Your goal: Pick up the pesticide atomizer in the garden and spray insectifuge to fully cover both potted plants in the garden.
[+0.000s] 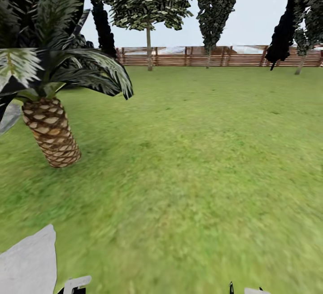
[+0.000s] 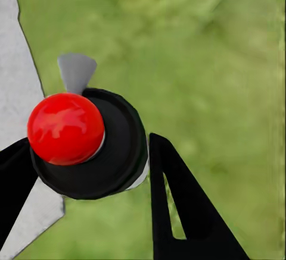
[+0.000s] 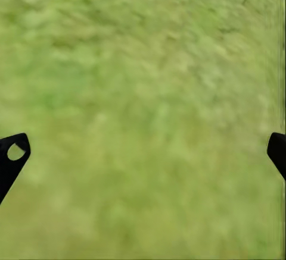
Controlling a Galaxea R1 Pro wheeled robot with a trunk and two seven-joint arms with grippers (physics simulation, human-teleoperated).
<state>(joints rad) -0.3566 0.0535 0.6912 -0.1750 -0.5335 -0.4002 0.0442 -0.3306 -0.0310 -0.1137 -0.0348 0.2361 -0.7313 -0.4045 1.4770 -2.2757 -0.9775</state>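
The garden lawn (image 1: pixel 202 159) spreads from the palm (image 1: pixel 51 137) to the fence (image 1: pixel 202 56), the left gripper (image 2: pixel 89 171) holds the pesticide atomizer (image 2: pixel 89 144), the right gripper (image 3: pixel 143 153) is wide, and careless driving may shake the bottle loose.

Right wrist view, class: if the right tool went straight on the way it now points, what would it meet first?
The right tool is open, its fingertips wide apart with nothing between them. Ahead lies only blurred lawn, so it would probably meet the grass first. How far off cannot be judged.
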